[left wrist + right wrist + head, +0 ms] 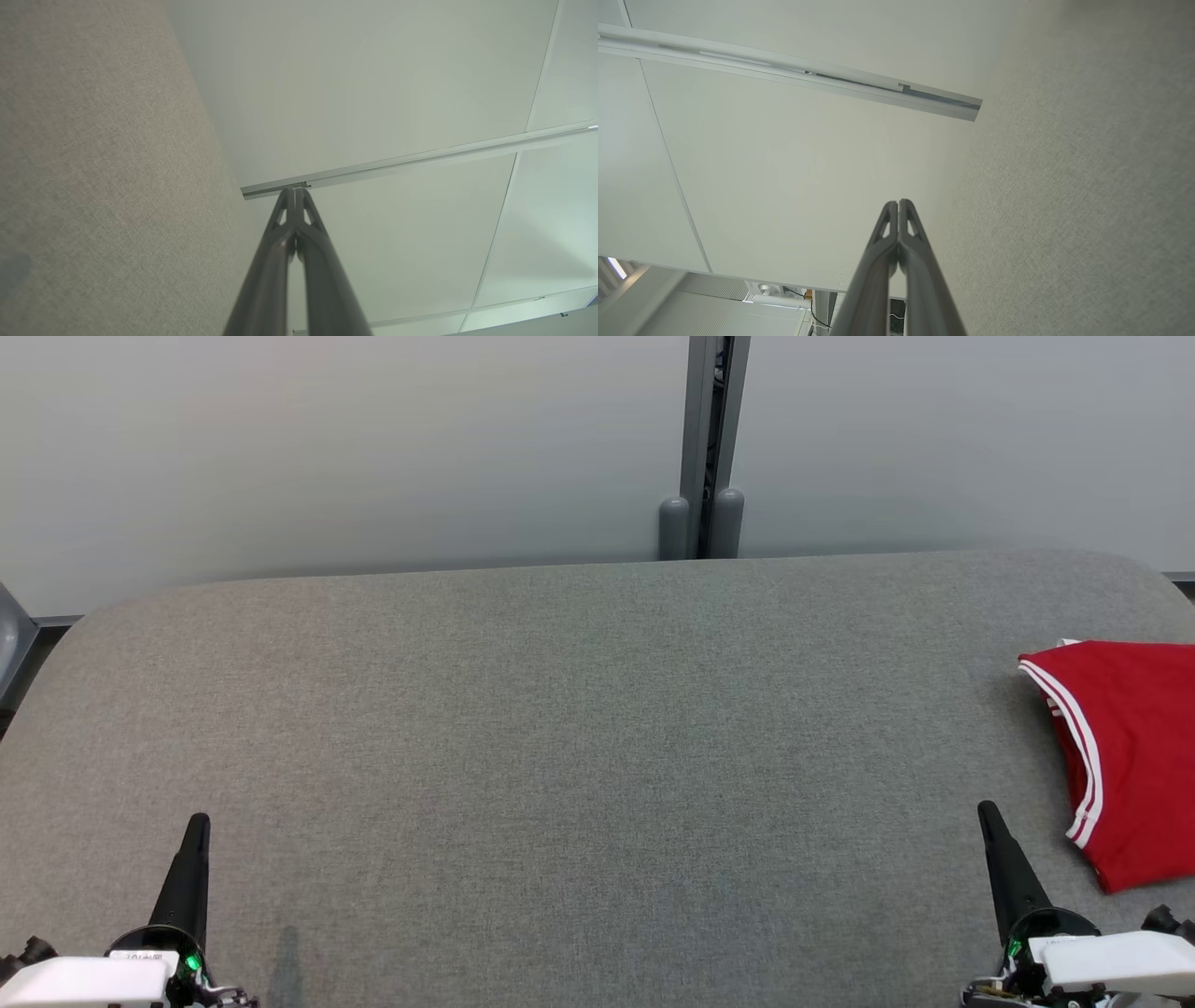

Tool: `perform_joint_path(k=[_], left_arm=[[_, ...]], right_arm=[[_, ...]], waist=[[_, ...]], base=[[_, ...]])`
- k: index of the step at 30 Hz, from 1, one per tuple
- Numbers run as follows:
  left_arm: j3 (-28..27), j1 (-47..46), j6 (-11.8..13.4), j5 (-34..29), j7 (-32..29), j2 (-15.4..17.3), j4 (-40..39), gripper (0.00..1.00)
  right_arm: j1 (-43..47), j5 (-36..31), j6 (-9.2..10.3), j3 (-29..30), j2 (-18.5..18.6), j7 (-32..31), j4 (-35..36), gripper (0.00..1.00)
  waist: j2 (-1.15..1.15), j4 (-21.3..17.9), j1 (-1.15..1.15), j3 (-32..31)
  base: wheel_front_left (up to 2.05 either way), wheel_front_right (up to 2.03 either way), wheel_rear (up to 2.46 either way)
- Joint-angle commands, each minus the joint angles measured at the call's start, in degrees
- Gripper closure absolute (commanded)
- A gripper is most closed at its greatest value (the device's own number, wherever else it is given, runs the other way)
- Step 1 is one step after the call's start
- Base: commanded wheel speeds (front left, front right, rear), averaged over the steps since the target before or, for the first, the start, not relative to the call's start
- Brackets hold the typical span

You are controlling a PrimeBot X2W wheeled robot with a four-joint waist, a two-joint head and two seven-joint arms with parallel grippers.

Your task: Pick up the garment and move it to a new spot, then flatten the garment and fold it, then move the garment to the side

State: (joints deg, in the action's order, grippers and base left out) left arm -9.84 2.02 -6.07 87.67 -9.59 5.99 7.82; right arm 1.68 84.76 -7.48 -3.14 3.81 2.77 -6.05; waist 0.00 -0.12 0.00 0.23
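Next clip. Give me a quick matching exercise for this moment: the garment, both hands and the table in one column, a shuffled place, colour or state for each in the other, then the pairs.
Column one
1. garment
2. left hand
3. right hand
4. table

Column two
A. shut and empty, at the lower left of the head view
B. grey, cloth-covered
C. shut and empty, at the lower right, close beside the garment
D. red with white stripes, lying at the table's right edge

Pairs: 1-D, 2-A, 3-C, 4-B
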Motion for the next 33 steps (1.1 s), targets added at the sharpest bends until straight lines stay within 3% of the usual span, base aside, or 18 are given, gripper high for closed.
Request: perform_joint_path(k=[1, 23, 33], left_arm=[[-0.59, -1.18, -0.53, 0.96, -0.41, -0.10, -0.18, 1.00], [-3.31, -1.62, -1.68, 7.62, -3.33, -1.34, 0.08, 1.00], [-3.38, -1.57, -1.62, 7.21, -3.34, -1.46, 0.08, 1.00]], right_arm=[[-0.88, 1.28, -0.02, -0.08, 0.11, -0.29, 0.16, 1.00], [-1.34, 9.12, -0.02, -0.50, -0.38, -0.60, -0.72, 1.00], [-1.11, 8.90, -0.02, -0.42, -0.40, -0.64, -0.71, 1.00]], waist=[[0.00, 0.01, 0.00, -0.01], [0.00, 0.12, 0.00, -0.19], [0.00, 0.12, 0.00, -0.19]], base=[[0.00, 0.00, 0.00], [0.00, 0.00, 0.00], [0.00, 0.00, 0.00]])
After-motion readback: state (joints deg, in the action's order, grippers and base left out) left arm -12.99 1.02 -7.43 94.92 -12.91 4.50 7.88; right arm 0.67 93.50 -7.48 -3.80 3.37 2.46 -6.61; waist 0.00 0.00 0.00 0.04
